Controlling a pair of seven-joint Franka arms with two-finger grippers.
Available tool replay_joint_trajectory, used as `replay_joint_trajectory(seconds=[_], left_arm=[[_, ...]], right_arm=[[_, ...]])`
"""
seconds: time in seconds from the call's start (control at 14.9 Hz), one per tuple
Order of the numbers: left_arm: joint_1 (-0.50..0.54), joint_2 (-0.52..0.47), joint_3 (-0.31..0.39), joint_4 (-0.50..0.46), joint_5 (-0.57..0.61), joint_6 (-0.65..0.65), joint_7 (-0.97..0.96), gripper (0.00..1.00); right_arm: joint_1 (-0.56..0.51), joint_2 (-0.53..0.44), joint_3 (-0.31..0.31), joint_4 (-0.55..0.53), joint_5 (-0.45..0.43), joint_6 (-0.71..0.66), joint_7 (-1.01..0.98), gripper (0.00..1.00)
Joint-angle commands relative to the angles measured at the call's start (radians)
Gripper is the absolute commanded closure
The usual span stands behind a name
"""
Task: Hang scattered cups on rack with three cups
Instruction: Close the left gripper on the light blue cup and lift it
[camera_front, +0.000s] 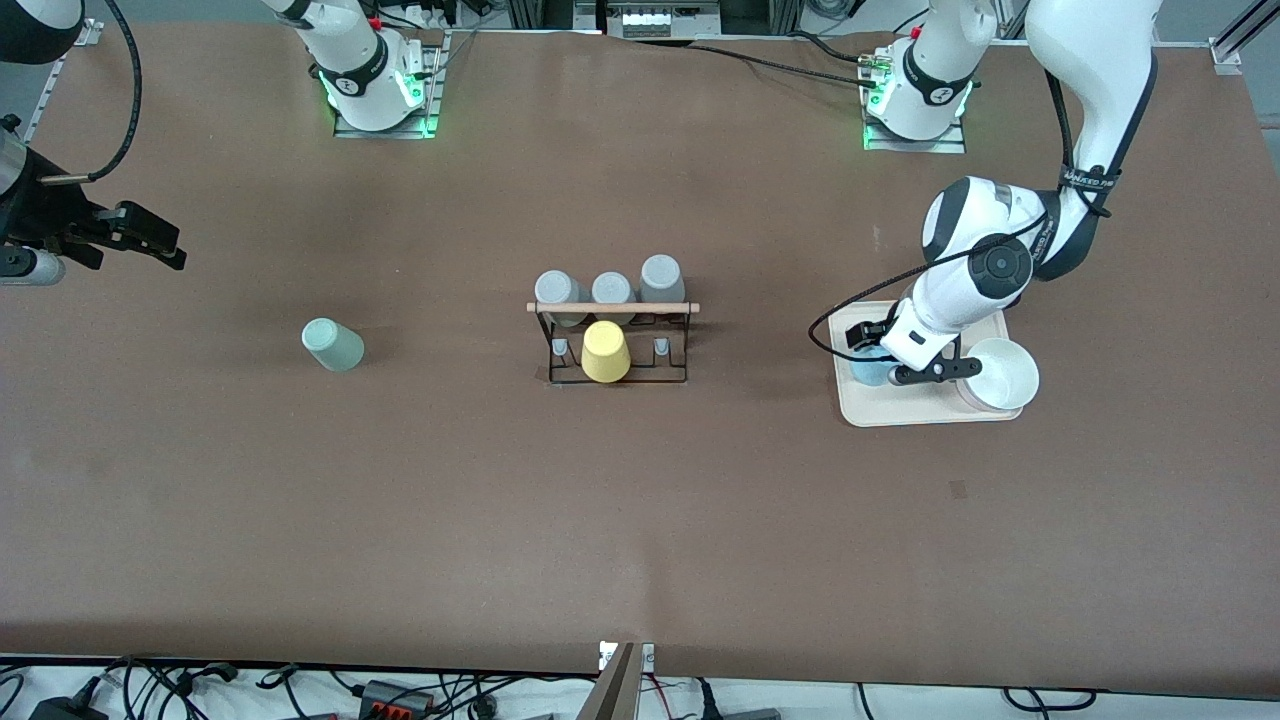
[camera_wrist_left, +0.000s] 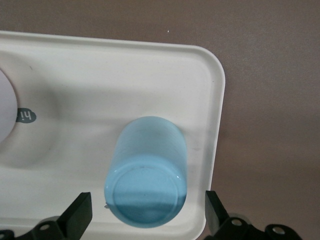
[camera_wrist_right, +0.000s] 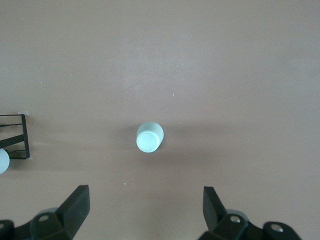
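Left gripper straddles the blue cup, jaws wide, holding nothing. It looks light and slick; grip its wall.

Right gripper waits, open and empty.

One legible mark — "hi", partly hidden — on the cream tray.

Light blue cup, mint cup, yellow cup, cream tray.

Brown table bears rack, mint cup, cream tray.
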Motion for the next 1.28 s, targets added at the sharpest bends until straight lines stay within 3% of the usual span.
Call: replay_joint_trajectory(seconds=[0.0,0.54,0.67,0.94,1.21], left_arm=[[0.004,-0.006,-0.001,-0.01,0.036,0.016,-0.004,0.05],[0.004,-0.003,0.003,0.002,0.049,0.003,-0.005,0.48],[0.008,-0.017,0.003,0.031,0.056,-0.013,-0.005,0.49],[0.003,-0.024,-0.009,0.226,0.056,-0.256,-0.066,0.49],[-0.008,-0.017,-0.099,0.371,0.04,-0.382,-0.258,0.49]], right_arm=[[-0.016,-0.007,0.012,0.009,-0.008,-0.019,-0.012,0.0],[-0.014,-0.006,0.014,0.01,-0.009,-0.019,-0.012,0.0],[-0.014,-0.006,0.014,0.009,-0.009,-0.019,-0.012,0.0],[-0.014,-0.004,0.014,0.009,-0.009,-0.017,-0.01,0.0],[-0.014,-0.004,0.014,0.009,-0.008,-0.014,-0.006,0.0]])
